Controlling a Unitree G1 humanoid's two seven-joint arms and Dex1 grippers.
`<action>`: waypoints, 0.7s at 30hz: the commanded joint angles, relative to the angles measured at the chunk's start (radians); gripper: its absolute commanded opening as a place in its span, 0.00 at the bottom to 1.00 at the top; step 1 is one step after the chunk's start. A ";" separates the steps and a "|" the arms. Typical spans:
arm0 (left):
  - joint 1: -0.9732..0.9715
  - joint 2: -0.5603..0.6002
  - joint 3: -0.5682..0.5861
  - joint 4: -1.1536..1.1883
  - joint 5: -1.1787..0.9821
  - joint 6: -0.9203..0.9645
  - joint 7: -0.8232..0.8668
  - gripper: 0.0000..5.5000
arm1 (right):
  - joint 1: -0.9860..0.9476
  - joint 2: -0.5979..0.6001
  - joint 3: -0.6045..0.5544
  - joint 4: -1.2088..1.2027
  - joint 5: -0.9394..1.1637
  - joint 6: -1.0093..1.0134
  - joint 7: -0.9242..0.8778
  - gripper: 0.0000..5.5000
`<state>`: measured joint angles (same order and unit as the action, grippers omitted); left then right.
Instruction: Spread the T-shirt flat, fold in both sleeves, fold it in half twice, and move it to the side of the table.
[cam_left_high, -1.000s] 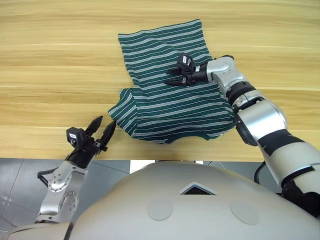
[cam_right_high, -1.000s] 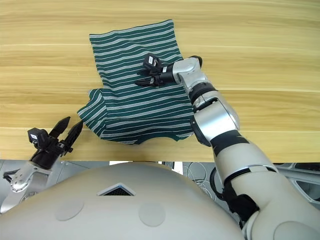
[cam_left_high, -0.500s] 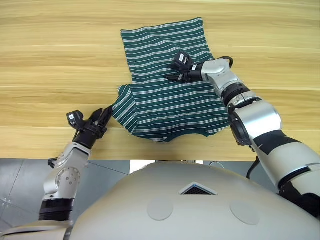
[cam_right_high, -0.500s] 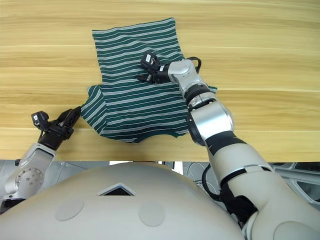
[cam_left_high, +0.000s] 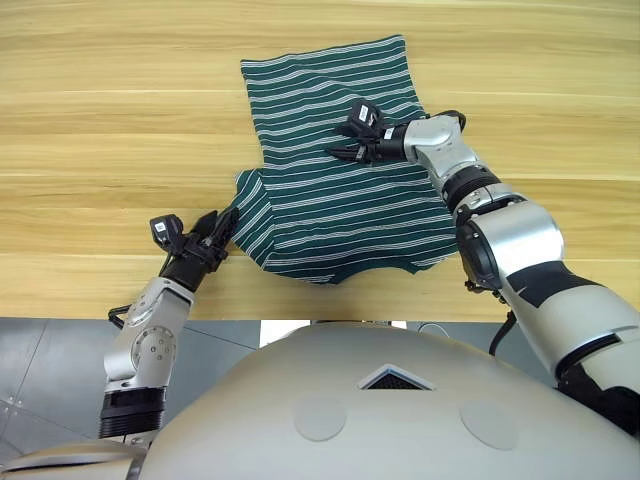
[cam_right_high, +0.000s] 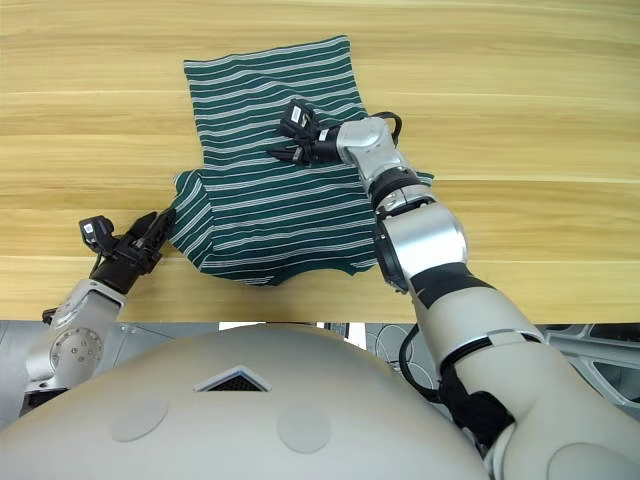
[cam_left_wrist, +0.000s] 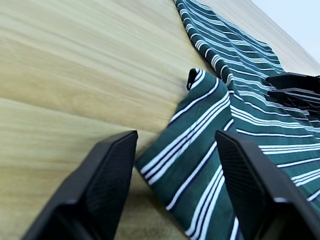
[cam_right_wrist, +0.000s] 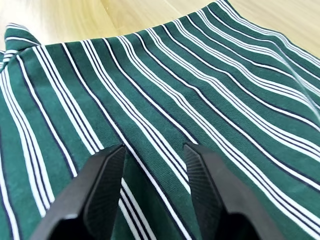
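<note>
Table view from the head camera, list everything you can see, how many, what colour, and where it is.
T-shirt: one, dark green with white stripes, lying on the table near its front edge, one sleeve sticking out toward the robot's left.
Table: one, light wood, under the shirt.
Floor: grey tiles, below the table's front edge.
Left gripper: one, black, open, at the table's front edge with a finger on either side of the sleeve's corner.
Right gripper: one, black, open, low over the middle of the shirt, pointing toward the robot's left.
</note>
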<state>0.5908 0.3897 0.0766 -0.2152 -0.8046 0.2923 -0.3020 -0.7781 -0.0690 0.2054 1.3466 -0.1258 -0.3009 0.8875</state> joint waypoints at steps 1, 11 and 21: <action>0.061 -0.019 -0.025 0.026 0.057 0.088 0.011 0.51 | -0.020 -0.005 -0.017 -0.004 -0.018 -0.008 0.003 0.39; 0.051 -0.058 -0.018 0.012 0.096 0.085 -0.008 0.35 | -0.027 -0.001 -0.042 -0.006 -0.034 -0.011 0.004 0.39; 0.051 -0.070 0.011 -0.017 0.114 0.094 -0.022 0.09 | -0.037 0.007 -0.060 -0.006 -0.046 -0.010 -0.002 0.39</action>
<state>0.6197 0.3254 0.0853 -0.2559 -0.7323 0.3486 -0.3378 -0.7833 -0.0660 0.1521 1.3463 -0.1618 -0.3024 0.8856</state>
